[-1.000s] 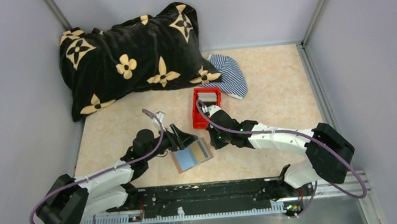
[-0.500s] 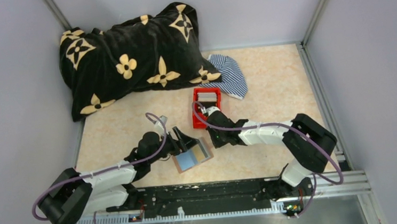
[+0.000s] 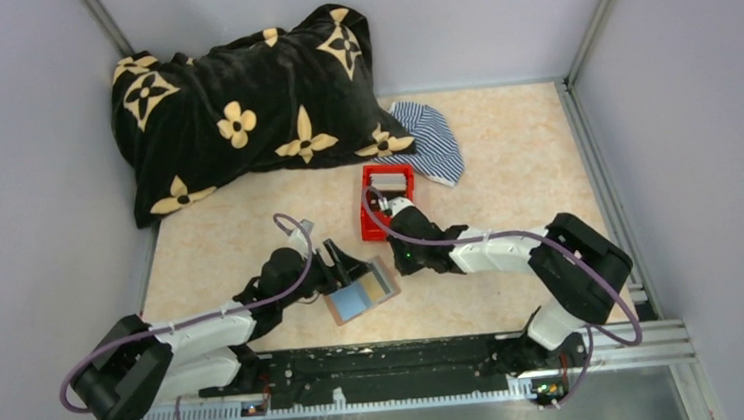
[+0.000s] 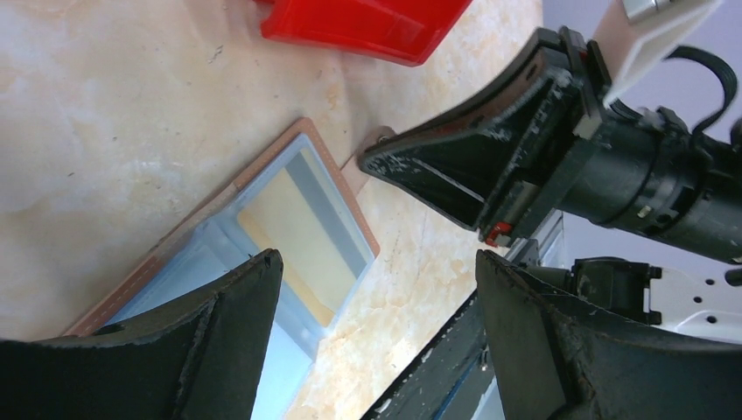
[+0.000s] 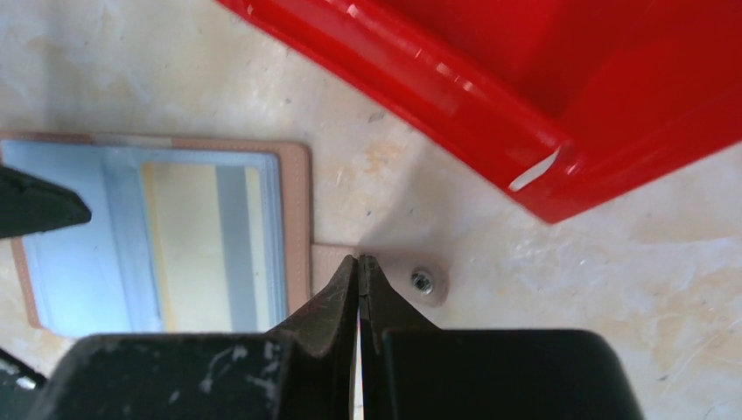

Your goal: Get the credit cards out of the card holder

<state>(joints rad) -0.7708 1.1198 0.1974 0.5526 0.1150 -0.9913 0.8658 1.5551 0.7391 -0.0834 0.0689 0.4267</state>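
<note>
The card holder (image 5: 299, 203) lies open and flat on the pale marbled table (image 5: 131, 70), just below the middle of the overhead frame. Its cards are tucked in the slots: a light blue card (image 5: 74, 262) toward the left of the right wrist frame, then a yellowish card (image 5: 185, 245), then a narrow strip of a grey card (image 5: 229, 245). A snap tab (image 5: 407, 264) juts from the holder's right edge toward the red box (image 5: 455, 87), whose wall fills the upper right of that frame. The right gripper (image 5: 359, 262) has its fingers pressed tight together, their tips over the tab; I cannot tell whether they press it down or sit just above it. The left gripper (image 4: 378, 262) is spread wide. In its own wrist frame one finger stands over the lower left part of the holder and the other is off to the right; whether either touches is unclear. In the overhead frame the two grippers sit close together at the holder. The red box stands just above them with something pale grey inside. A striped cloth (image 3: 435, 143) lies beyond it, beside a black cushion (image 3: 239, 100) patterned with cream flowers at the upper left.
</note>
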